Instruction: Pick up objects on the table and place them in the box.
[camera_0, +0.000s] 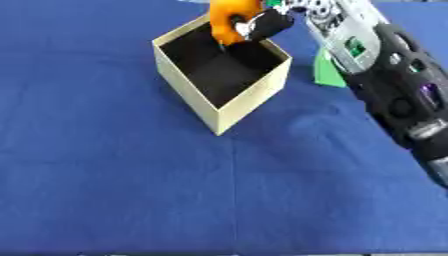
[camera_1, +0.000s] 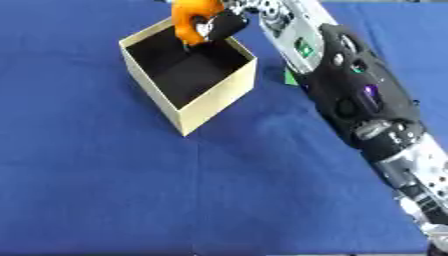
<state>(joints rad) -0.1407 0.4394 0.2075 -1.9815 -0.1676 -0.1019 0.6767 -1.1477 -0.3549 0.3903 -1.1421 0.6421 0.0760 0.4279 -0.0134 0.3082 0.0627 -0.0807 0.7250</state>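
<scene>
— On the near stretch of blue cloth (camera_0: 131, 190), what's there?
— Bare fabric. Farther back sits the open tan box (camera_0: 219, 107), dark inside.
— And the right hand (camera_0: 262, 24)?
— Above the box's far corner, fingers curled round an orange object (camera_0: 229, 15). A green shape (camera_0: 328, 75) peeks beside the forearm.

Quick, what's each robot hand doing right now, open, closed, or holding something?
Right hand: shut on an orange object, held over the far corner of the open cardboard box.
Left hand: not in view.
</scene>
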